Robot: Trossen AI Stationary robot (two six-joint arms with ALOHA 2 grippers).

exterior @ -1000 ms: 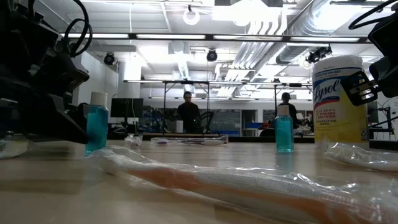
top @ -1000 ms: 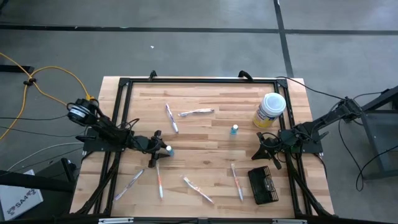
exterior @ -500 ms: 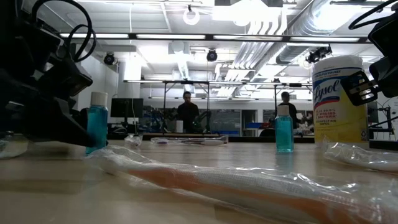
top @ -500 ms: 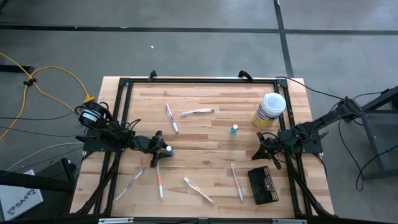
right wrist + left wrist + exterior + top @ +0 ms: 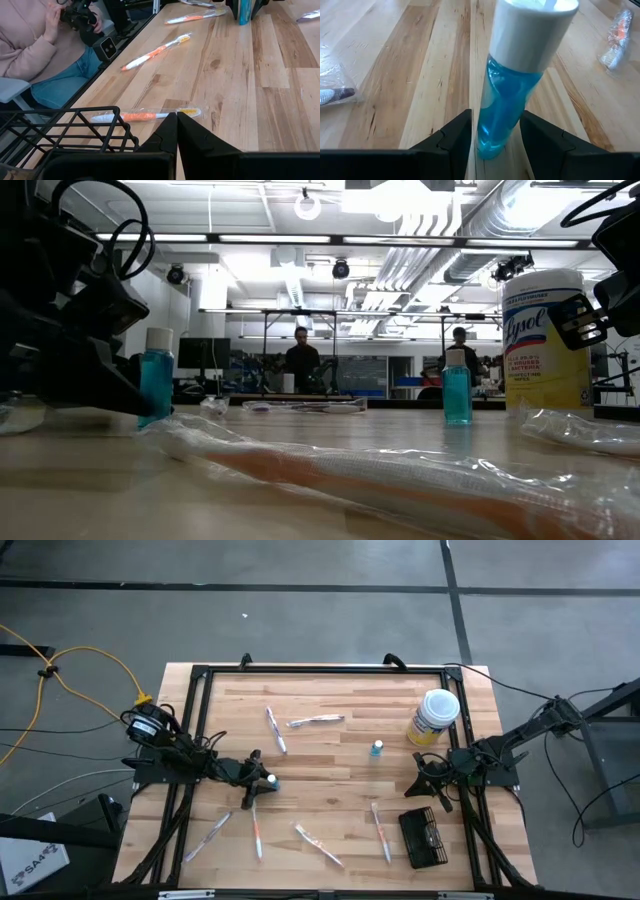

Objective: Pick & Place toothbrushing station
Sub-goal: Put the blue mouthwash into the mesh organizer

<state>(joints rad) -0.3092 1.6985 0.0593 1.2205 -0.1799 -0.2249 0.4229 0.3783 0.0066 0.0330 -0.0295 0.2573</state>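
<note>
1. High view: basket [image 5: 424,838] sits at lower right of the frame, flat on the table [image 5: 330,755], just below my right gripper [image 5: 432,780]. Canister [image 5: 433,717] stands above that gripper, upper right.
2. Right jaws are pressed together, holding nothing; right wrist view shows the two fingers meeting, with the basket's wire rim [image 5: 75,127] at lower left of that frame.
3. Left gripper [image 5: 256,780] is at centre left of the high frame. Its jaws stand apart on either side of a small blue bottle [image 5: 512,95]; whether the pads press it I cannot tell.
4. Handling judgement, basket: thin wire mesh, so probably light and stiff, not fragile. Open mesh gives the fingers purchase, though bare wire could slip or let the basket tilt. Best hold, I judge: pinch one upper rim wire near the middle of a long side.
5. View differences: the high view alone gives the basket's whole outline and what looks like something lying inside. Low view misses the basket entirely; it shows the bottle [image 5: 156,375], a second bottle [image 5: 456,387] and wrapped toothbrushes [image 5: 400,480] close up.
</note>
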